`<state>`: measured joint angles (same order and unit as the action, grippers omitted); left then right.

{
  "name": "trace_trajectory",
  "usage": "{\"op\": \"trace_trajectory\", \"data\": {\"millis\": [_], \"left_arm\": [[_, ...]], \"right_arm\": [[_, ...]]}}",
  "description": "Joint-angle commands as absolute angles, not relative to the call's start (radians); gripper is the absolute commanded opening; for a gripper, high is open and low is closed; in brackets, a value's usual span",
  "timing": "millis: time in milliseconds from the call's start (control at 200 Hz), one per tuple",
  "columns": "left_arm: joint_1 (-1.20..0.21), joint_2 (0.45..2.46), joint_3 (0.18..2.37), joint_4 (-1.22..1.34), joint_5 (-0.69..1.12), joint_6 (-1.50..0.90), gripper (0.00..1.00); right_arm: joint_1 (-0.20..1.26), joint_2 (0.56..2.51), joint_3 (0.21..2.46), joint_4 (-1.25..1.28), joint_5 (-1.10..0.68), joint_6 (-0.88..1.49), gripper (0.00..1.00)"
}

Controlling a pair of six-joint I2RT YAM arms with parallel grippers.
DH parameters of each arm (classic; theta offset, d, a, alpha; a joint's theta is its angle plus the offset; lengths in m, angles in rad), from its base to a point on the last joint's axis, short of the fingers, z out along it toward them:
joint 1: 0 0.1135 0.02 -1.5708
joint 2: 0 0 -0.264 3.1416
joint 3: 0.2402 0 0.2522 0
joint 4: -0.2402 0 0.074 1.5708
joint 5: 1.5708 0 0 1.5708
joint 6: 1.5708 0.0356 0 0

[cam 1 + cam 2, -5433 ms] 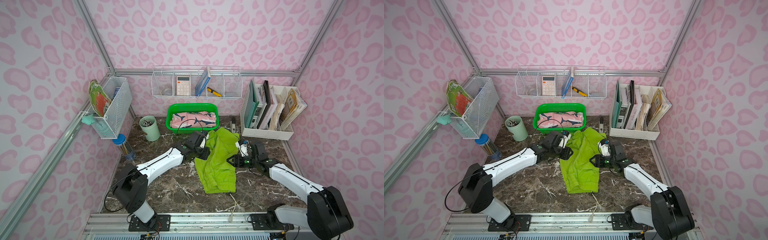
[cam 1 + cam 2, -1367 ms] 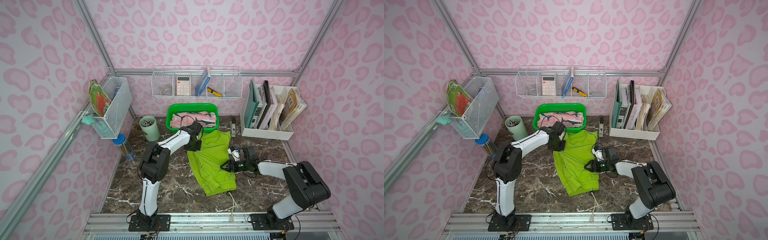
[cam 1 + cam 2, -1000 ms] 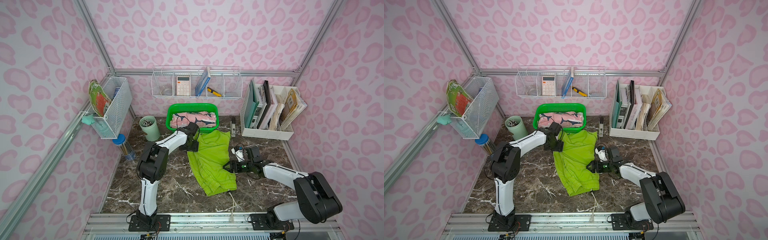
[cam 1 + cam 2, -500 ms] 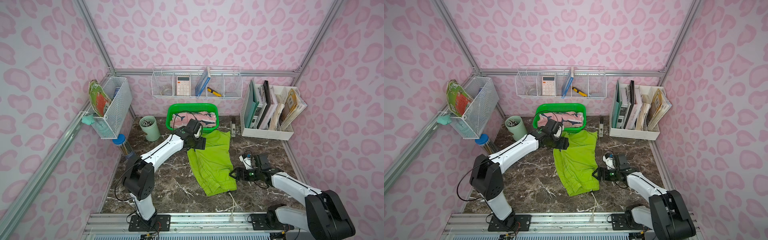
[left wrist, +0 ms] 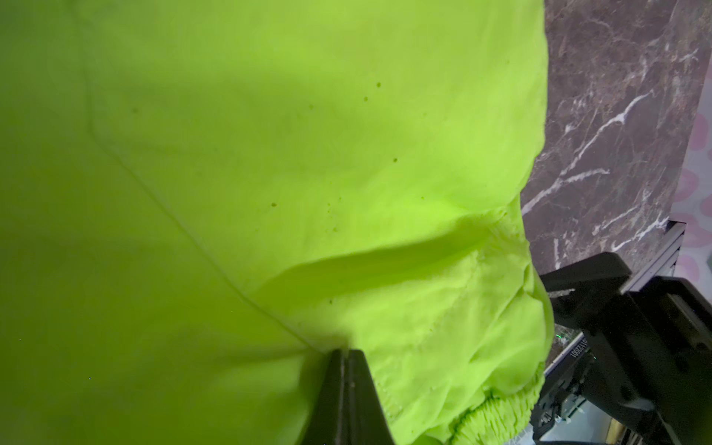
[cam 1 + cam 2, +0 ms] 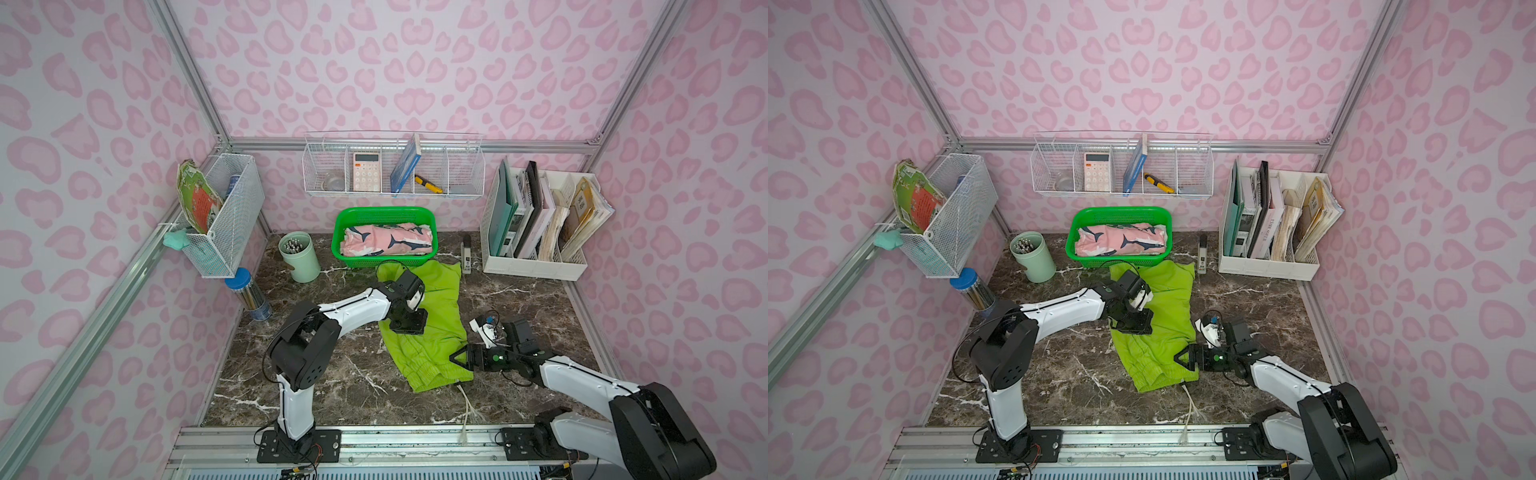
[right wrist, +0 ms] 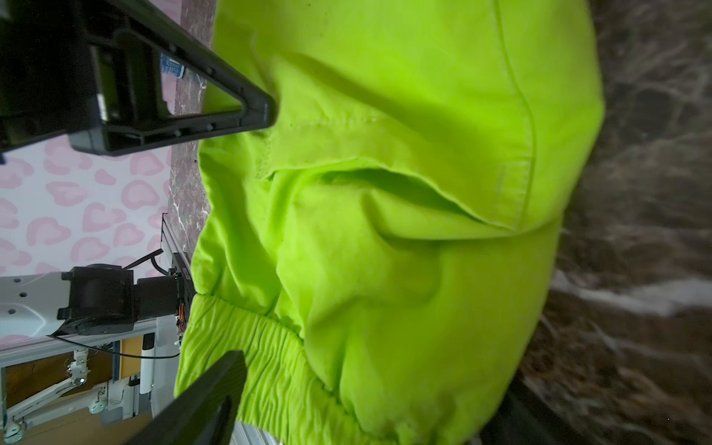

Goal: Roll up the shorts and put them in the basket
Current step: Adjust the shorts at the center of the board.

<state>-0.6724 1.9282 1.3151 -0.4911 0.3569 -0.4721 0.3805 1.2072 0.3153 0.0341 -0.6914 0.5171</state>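
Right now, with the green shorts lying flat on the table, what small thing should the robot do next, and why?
Probably close the right gripper on the cloth near the elastic waistband. Its jaws stand open at that edge of the lime green shorts, while the left gripper is shut and seems to pinch the cloth further up. Both likely need a hold before rolling starts.

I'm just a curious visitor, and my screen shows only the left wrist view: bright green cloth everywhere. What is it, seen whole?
Observer: The lime green shorts, spread flat on the table, leg ends beside a green basket.
Operator: Anything in the basket?
Observer: The pink shark-print shorts, rolled into a bundle.
Operator: And the black thing at my picture's edge?
Observer: The right gripper, open, at the shorts' waistband end.
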Motion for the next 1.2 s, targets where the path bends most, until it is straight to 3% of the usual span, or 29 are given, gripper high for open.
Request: {"op": "trace_trajectory", "data": {"millis": [0,280,655,925,1195], "left_arm": [[-0.648,1.963,1.334,-0.546,0.29,-0.479,0.0],[-0.534,2.042,1.391,-0.575,0.23,-0.444,0.0],[-0.489,2.098,1.535,-0.566,0.243,-0.4,0.0],[-0.545,1.857,1.463,-0.591,0.378,-0.342,0.0],[-0.706,1.881,1.324,-0.612,0.511,-0.372,0.0]], "right_arm": [[0.385,1.228,0.298,-0.019,-0.638,0.566,0.93],[0.386,1.326,0.29,0.109,-0.673,0.604,0.93],[0.394,1.336,0.284,0.14,-0.67,0.621,0.93],[0.392,1.259,0.217,0.147,-0.652,0.669,0.93],[0.368,1.242,0.16,0.165,-0.657,0.689,0.93]]}}
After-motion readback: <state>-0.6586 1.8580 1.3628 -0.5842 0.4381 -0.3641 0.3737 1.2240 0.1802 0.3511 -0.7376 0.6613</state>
